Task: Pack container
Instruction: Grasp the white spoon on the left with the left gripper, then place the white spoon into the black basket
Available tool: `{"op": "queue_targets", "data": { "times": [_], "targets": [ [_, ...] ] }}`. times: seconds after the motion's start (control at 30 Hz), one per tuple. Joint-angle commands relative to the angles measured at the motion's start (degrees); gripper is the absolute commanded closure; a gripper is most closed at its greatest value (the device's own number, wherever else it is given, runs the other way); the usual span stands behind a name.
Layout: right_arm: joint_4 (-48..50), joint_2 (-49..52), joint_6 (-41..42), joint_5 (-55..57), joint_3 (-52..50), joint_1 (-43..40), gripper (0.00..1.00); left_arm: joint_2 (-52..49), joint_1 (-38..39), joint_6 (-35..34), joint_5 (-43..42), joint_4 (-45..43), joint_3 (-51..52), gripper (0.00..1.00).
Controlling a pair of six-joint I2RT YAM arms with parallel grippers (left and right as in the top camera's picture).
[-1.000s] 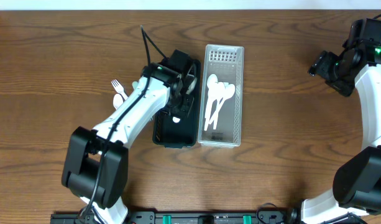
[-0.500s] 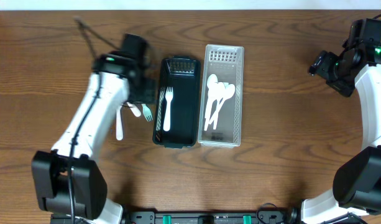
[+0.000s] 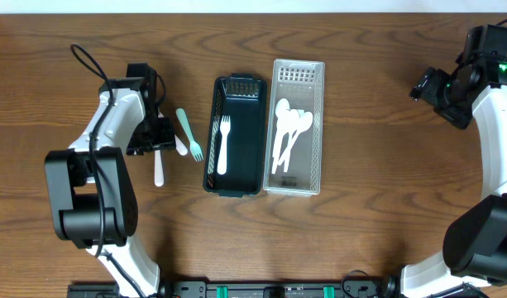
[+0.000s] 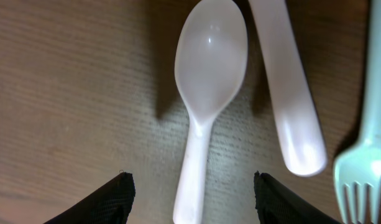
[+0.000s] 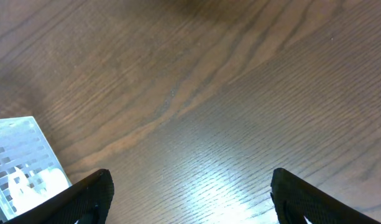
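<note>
A black container holds a white fork. Beside it on the right, a clear slotted container holds several white spoons. My left gripper is open, low over loose cutlery left of the black container. A white spoon lies between its fingers, handle towards the camera; it also shows in the overhead view. A second white handle and a teal fork lie to its right; the fork also shows overhead. My right gripper is open and empty, far right.
The right wrist view shows bare wooden table between the open fingers and a corner of the clear container at the lower left. The left arm's black cable loops over the table's back left.
My left gripper has left the black container, where a white fork now lies, and swung left and down over the loose cutlery. The right arm has not moved.
</note>
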State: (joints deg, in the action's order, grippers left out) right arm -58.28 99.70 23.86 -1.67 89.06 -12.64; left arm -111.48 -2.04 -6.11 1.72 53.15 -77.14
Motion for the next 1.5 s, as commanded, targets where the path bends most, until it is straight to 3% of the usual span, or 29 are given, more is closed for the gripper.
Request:
{"op": "queue_targets", "data": {
  "times": [0.0,0.27,0.53,0.8,0.87,1.07,1.23,1.47],
  "targets": [
    [-0.24,0.22,-0.37,0.15,-0.39,-0.04,0.16,-2.14,-0.92,2.01,0.02,-0.83,0.22,0.36],
    [-0.9,0.22,-0.37,0.17,-0.37,-0.04,0.17,-5.95,-1.86,4.92,-0.26,-1.7,0.22,0.46],
    [-0.98,0.22,-0.37,0.17,-0.37,-0.04,0.17,-6.45,-1.86,5.46,-1.27,-2.84,0.22,0.79],
    [-1.11,0.22,-0.39,0.17,-0.37,-0.04,0.18,-3.69,-1.86,5.31,-1.27,8.37,-6.75,0.94],
    [-1.11,0.22,-0.37,0.17,-0.37,-0.04,0.18,-1.79,-1.75,3.82,-2.58,11.82,-9.99,0.94],
    [-1.11,0.22,-0.35,0.15,-0.37,-0.04,0.17,7.58,1.42,0.33,-22.08,15.15,-17.31,0.94],
    [-1.09,0.22,-0.37,0.15,-0.37,-0.04,0.18,11.67,10.16,-3.02,-21.55,10.95,-17.31,0.94],
    [-1.05,0.22,-0.35,0.15,-0.37,-0.04,0.17,6.23,22.58,-5.79,-7.02,7.3,-15.87,0.93]
  ]
}}
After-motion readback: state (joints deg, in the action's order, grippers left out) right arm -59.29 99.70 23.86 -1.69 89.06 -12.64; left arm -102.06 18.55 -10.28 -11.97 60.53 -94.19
